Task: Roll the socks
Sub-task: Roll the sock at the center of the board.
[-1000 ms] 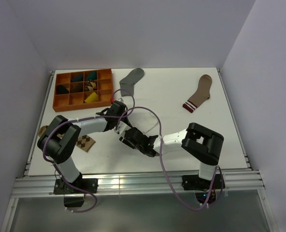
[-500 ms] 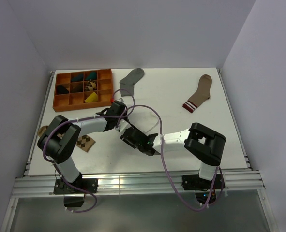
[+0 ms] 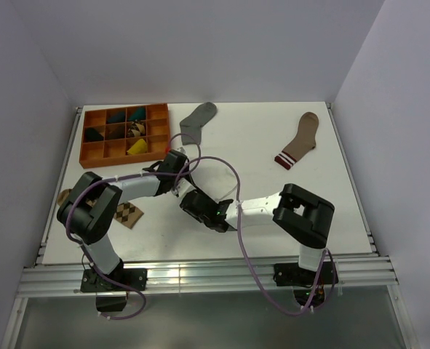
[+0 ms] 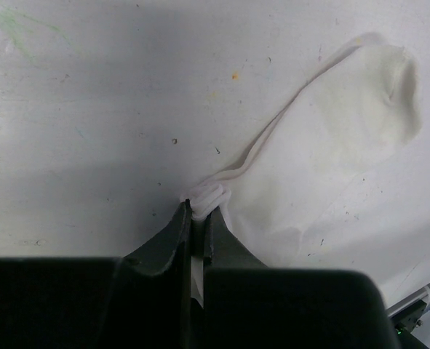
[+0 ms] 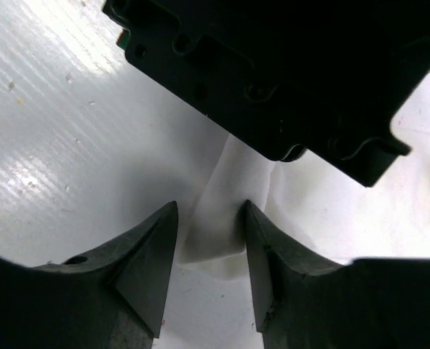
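Left hand (image 4: 198, 207) is clamped shut on a bunched edge of the white sock (image 4: 331, 160), which is spread flat on the white surface (image 4: 91, 109). Right hand (image 5: 211, 207) is held half-wide, its fingers set astride a fold of the same sock, unpressed. The grey sock (image 3: 198, 118) is seen near the far edge.

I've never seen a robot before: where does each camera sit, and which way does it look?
Top external: high behind, looking down on the white table; left arm and right arm show whole.
Left wrist: on the left gripper, looking down at the white fabric sock it pinches.
Right wrist: on the right gripper, its fingers straddling that sock, the left gripper's black body above.
Shared: both wrist views show the sock.
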